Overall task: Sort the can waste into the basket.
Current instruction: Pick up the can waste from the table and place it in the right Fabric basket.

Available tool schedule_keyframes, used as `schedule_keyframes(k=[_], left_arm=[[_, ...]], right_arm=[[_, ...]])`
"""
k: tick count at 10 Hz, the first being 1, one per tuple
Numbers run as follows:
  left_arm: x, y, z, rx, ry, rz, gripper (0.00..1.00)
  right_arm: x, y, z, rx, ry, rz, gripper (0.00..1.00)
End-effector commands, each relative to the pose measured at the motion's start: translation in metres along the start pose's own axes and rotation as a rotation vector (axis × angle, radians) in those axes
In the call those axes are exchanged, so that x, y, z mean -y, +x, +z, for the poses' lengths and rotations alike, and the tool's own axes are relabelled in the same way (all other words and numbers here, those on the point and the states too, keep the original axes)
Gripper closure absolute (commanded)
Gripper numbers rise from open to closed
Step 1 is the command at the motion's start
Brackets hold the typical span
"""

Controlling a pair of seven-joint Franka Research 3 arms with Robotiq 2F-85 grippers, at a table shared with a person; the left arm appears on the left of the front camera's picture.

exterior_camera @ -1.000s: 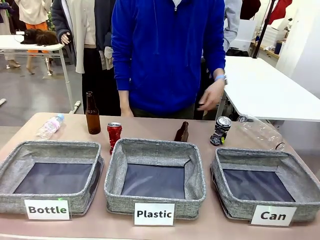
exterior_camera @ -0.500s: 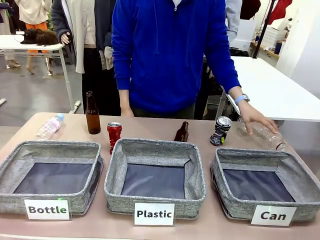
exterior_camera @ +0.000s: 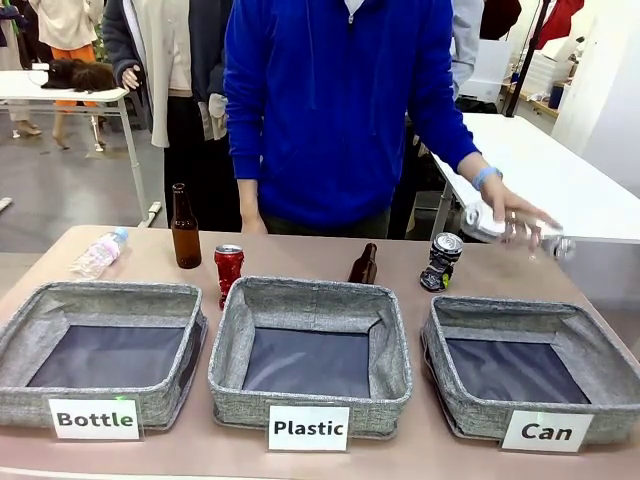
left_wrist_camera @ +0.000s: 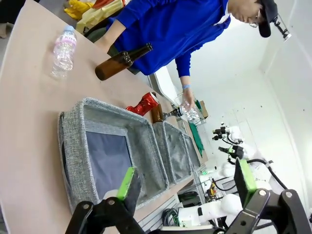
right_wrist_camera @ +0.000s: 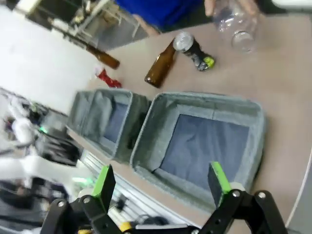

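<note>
1. Jaws spread and empty on both arms; right jaws hang in front of the Can basket.
2. Black-and-silver can stands on the worktop just behind it; red can behind the Plastic basket.
3. Person's hand holds a clear plastic bottle aloft.

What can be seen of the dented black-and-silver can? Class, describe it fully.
The black-and-silver can is small and looks like metal. It has a shiny silver top and a dark body with crumpled sides, and the right wrist view shows a yellow-green patch near its base. It stands upright, leaning slightly, on the tan table. It is just beyond the far left corner of the basket signed "Can", with a gap between them. Only the table touches it.
</note>
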State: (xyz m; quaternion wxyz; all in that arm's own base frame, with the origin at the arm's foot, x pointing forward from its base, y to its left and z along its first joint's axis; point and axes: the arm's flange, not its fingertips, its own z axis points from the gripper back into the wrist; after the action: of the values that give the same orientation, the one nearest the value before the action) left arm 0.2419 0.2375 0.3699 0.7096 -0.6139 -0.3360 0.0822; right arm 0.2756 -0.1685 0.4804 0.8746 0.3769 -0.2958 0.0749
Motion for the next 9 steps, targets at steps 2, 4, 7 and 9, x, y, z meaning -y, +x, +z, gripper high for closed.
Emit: schedule_keyframes(k=[2,4,7,9], left_arm=[[0.0,-0.001,0.002,0.012,-0.02,-0.029,0.0],[0.0,-0.001,0.002,0.012,-0.02,-0.029,0.0],[0.0,-0.001,0.002,0.012,-0.02,-0.029,0.0],[0.0,-0.001,0.002,0.012,-0.02,-0.029,0.0]], right_arm=[[-0.042,-0.016,-0.083,-0.085,-0.18,0.357,0.0],[-0.046,-0.009,-0.098,-0.15,-0.164,0.37,0.0],[0.004,-0.043,0.0,-0.146,0.062,0.223,0.0],[0.049,-0.081,0.059,-0.024,0.105,0.095,0.0]])
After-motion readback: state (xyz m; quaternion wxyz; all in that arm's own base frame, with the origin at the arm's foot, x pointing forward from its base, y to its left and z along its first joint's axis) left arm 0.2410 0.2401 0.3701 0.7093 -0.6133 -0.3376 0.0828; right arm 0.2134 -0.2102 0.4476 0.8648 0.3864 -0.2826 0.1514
